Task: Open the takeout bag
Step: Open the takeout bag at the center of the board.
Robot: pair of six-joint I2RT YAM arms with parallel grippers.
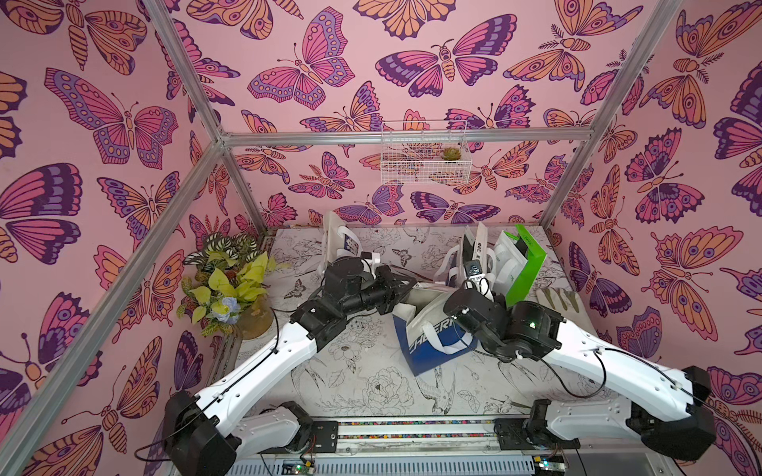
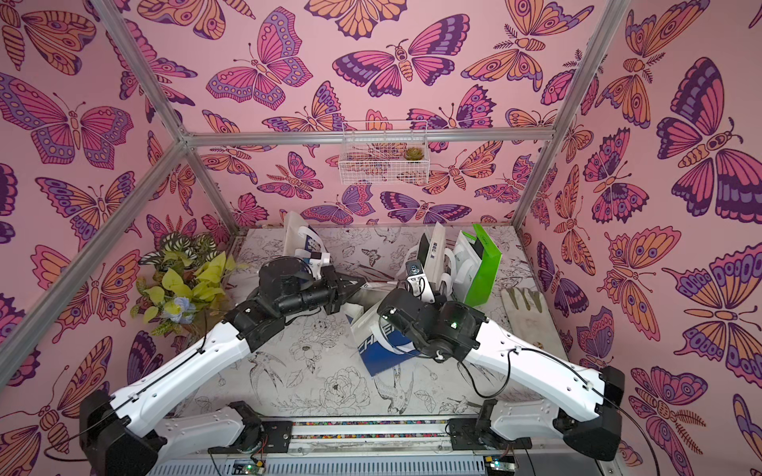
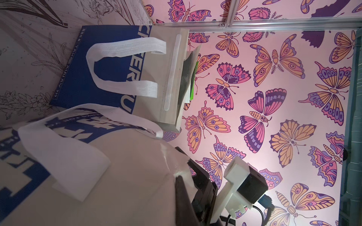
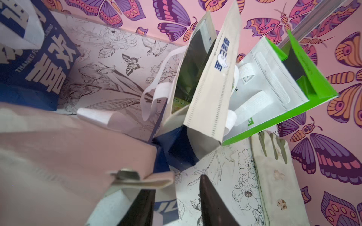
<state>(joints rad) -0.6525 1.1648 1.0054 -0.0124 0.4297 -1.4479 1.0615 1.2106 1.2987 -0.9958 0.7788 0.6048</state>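
Observation:
The takeout bag, blue and white with white handles, stands at mid-table in both top views. My left gripper reaches in from the left and is shut on the bag's white top rim. In the left wrist view the rim fabric is pinched in that gripper. In the top views my right wrist covers the bag's right side and hides its fingers. In the right wrist view the right gripper is open, and a folded flap of the bag lies over one fingertip.
Another blue-and-white bag and a green bag stand at the back right, with a pale glove lying beside them. A third bag stands at the back left. A potted plant is at the left edge, and a wire basket hangs on the wall.

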